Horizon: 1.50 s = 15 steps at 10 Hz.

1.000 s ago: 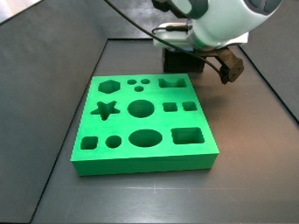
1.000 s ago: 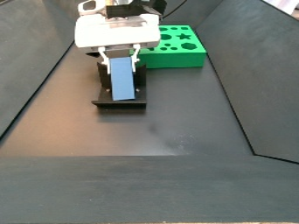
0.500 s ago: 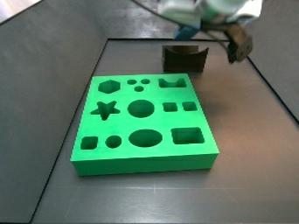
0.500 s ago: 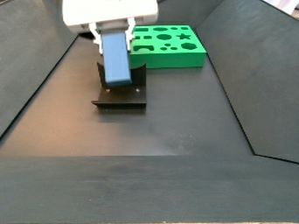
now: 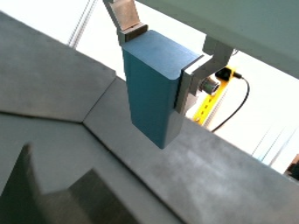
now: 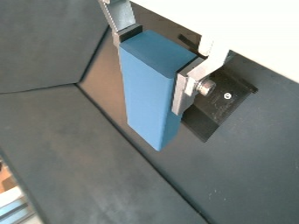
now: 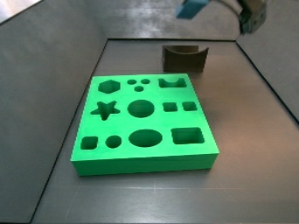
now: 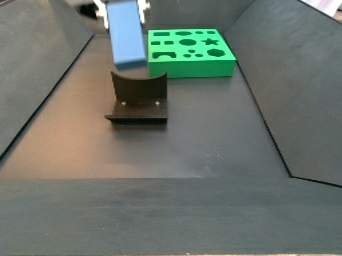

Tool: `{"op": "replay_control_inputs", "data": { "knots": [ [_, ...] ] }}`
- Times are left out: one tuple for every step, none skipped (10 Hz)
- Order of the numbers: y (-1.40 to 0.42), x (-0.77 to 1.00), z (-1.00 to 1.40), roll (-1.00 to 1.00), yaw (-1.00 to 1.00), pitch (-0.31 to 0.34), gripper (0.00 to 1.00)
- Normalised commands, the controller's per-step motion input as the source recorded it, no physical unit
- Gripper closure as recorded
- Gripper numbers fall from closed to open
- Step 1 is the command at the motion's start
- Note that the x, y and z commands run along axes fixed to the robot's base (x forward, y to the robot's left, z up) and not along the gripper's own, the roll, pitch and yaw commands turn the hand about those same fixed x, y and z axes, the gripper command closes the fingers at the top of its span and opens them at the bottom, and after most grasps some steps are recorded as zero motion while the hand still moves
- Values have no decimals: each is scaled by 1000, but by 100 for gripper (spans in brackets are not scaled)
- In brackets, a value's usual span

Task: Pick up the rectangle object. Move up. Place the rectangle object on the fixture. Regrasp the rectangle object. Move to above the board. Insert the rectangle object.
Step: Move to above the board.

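Fingers (image 6: 197, 70): flat silver plates, pinching the upper end of the rectangle object (image 6: 149, 92) across its narrow faces; the gripper (image 5: 163, 54) sits high, near the top edge in both side views.

Rectangle object (image 8: 123, 32): blue-grey block, hanging clear in the air above the fixture (image 8: 138, 100), touching nothing else.

Board (image 7: 145, 121): green slab, cutouts empty, on the dark counter (image 7: 246, 166).

Handling, judged: rigid, light, matte faces giving fair friction; hold near one end across the narrow faces, leaving the lower end free for insertion.

Gripper (image 6: 158, 48) aloft; fixture (image 8: 138, 98) clear below.
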Motion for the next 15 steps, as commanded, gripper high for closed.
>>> {"op": "replay_control_inputs", "data": {
  "knots": [
    [33, 77, 1000, -27, 144, 38, 100],
    [27, 76, 1000, -28, 116, 27, 100],
    [22, 75, 1000, -30, 98, 27, 100],
    [16, 73, 1000, -32, 79, 34, 100],
    [10, 74, 1000, -35, 66, 46, 100],
    [1, 74, 1000, -37, 53, 64, 100],
    [-7, 71, 956, -41, 49, 75, 100],
    [-12, 53, 784, -42, 49, 91, 100],
    [-17, 46, 614, -47, 53, 99, 100],
    [-17, 35, 334, -53, 66, 113, 100],
    [-16, 30, 221, -55, 70, 118, 100],
    [-1000, -579, 51, -1000, -69, -98, 100],
    [-1000, -580, 45, -1000, -67, -101, 100],
    [-1000, -615, 58, -1000, -75, -127, 100],
    [-1000, -627, 42, -1000, -80, -136, 100]
  ]
}}
